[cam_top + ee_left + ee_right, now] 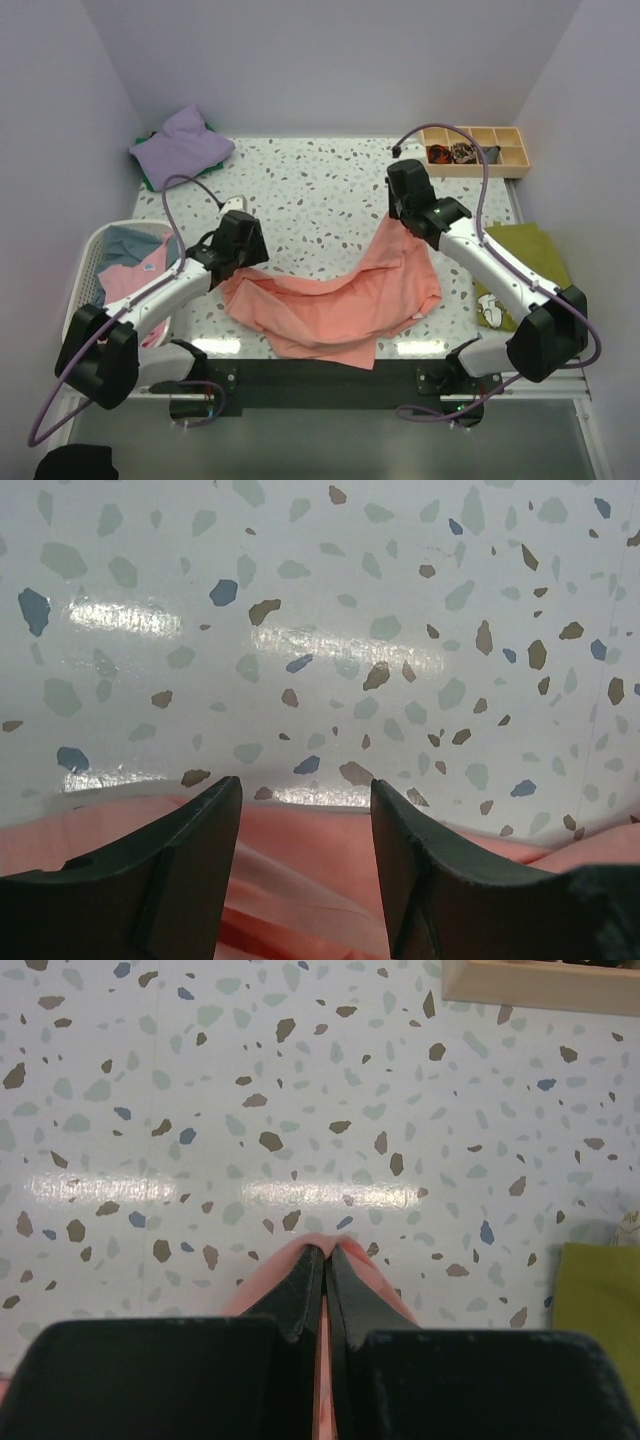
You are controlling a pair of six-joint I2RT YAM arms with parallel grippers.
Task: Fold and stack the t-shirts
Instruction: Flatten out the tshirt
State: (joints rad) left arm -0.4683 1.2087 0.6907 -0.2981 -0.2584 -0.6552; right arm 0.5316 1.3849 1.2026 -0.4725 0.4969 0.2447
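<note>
Pinching a corner of the salmon-pink t-shirt [340, 300] tight in right claw [325, 1252], right of centre; left claw [305, 792] released, straddling its left edge on speckled worktop [320, 190].

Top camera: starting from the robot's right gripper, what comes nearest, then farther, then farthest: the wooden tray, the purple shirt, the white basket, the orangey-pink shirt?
From the right gripper:
1. salmon shirt, pinched in it.
2. wooden tray, back right corner.
3. lavender shirt, back left corner.
4. white basket, left edge.

Salmon-pink t-shirt [335, 300] rumpled, mid-table — lavender t-shirt [183, 142] bunched, far-left corner
</note>
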